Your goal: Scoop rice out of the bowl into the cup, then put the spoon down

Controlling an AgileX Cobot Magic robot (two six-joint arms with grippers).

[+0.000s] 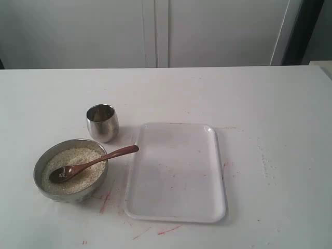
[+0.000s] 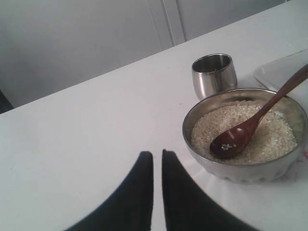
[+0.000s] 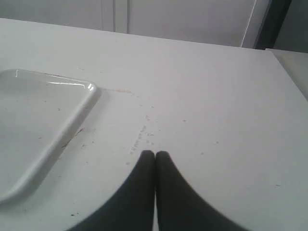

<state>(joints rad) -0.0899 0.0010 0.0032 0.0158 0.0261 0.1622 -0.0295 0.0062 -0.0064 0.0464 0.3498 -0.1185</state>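
Observation:
The dull steel bowl (image 1: 72, 196) stands at the front left of the table, filled with pale rice (image 1: 78, 155). The dark wooden spoon (image 1: 93, 163) lies in it, its oval end on the rice with a few grains in it and its handle over the rim toward the tray. The shiny steel cup (image 1: 102, 123) stands upright just behind the bowl. Neither gripper shows in the exterior view. My left gripper (image 2: 157, 154) hangs above the bare table beside the bowl (image 2: 240, 171), its fingers nearly together and empty. My right gripper (image 3: 155, 154) is shut on nothing, right of the tray.
A white rectangular tray (image 1: 176, 171) lies to the right of the bowl, holding nothing. Red smears and a few stray grains mark the white table (image 1: 275, 119). Pale cabinet doors stand behind the table's far edge.

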